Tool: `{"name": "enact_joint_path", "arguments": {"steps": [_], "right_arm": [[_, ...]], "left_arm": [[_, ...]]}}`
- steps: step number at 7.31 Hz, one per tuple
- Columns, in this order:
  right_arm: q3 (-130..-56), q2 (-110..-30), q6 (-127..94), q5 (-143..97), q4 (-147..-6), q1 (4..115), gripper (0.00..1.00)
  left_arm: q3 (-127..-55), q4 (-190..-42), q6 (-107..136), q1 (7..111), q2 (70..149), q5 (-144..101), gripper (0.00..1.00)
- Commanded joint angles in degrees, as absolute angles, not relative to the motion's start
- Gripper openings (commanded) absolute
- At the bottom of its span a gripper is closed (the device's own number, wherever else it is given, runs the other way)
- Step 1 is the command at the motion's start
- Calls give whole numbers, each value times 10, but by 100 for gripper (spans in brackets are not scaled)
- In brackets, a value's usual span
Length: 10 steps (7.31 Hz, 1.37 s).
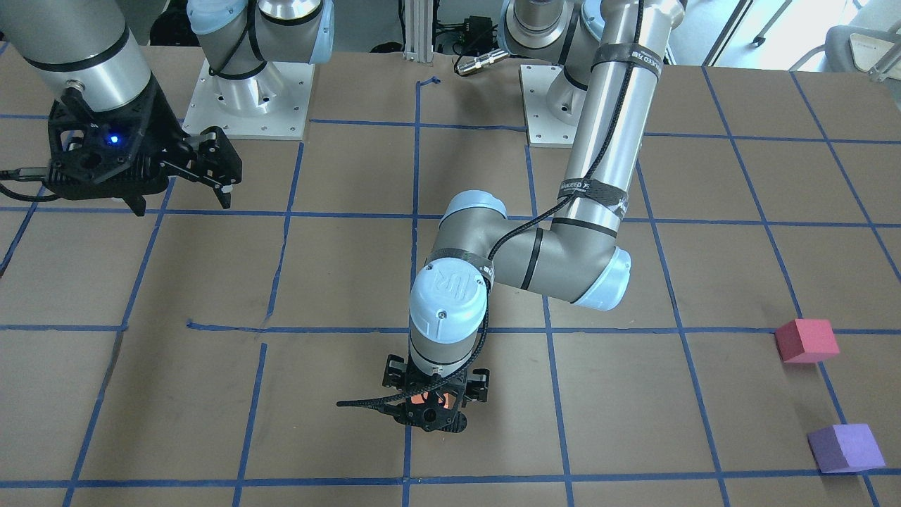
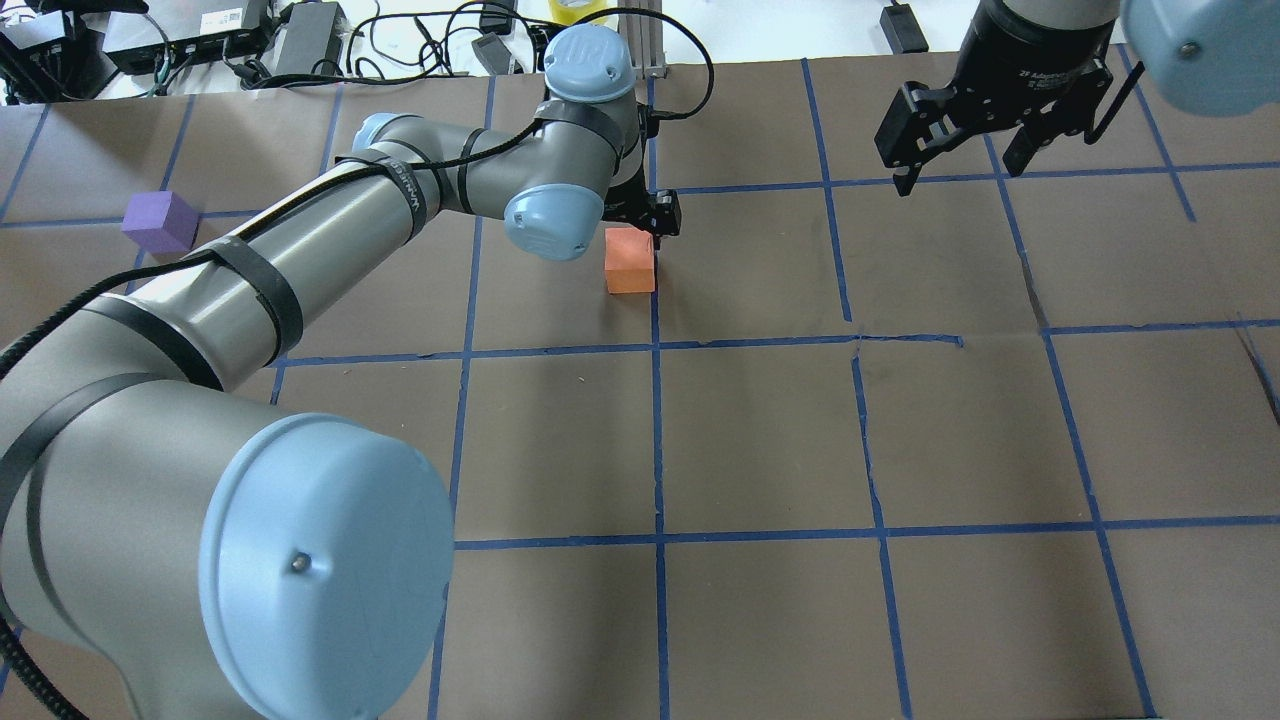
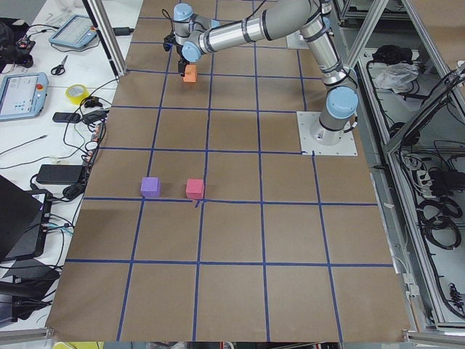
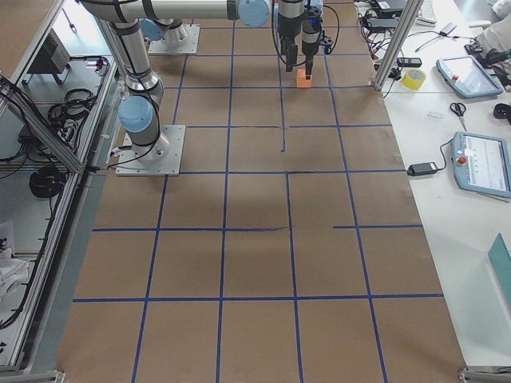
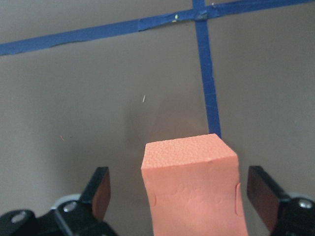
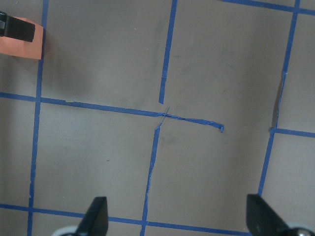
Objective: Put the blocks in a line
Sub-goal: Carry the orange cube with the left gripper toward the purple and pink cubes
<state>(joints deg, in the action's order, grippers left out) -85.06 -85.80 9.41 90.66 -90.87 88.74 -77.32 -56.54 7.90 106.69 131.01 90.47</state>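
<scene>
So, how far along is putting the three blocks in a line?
No line yet. The red block and purple block sit side by side at the left end of the table; the orange block rests far off, mid-table. In hand: the left gripper straddles the orange block, open, with gaps on both sides. The right gripper hangs open and empty. Left: bringing all three into one row.

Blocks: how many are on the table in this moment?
3. The orange block sits between the left gripper's open jaws, at the far middle of the table. The red block and purple block lie apart toward the robot's left end. None appears hidden.
</scene>
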Motion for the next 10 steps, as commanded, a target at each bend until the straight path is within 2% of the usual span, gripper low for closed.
{"name": "enact_joint_path", "arguments": {"steps": [1, 2, 3, 5, 6, 7, 10], "right_arm": [[-850, -859, 93, 905, -909, 888, 100], [-850, -858, 94, 906, -908, 887, 100], [-850, -859, 93, 906, -907, 887, 100], [-851, -858, 94, 906, -908, 887, 100], [-850, -859, 93, 904, -908, 888, 100], [-851, -859, 94, 906, -908, 887, 100], [-852, -858, 95, 906, -909, 887, 100]], "left_arm": [[-776, -567, 79, 1067, 1318, 905, 100], [-779, -568, 79, 1067, 1321, 907, 100], [-780, -572, 79, 1067, 1323, 911, 95], [-780, -597, 79, 1067, 1317, 913, 38], [-781, -599, 78, 1067, 1313, 922, 24], [-780, -613, 77, 1068, 1304, 939, 20], [-784, -614, 80, 1050, 1278, 955, 19]]}}
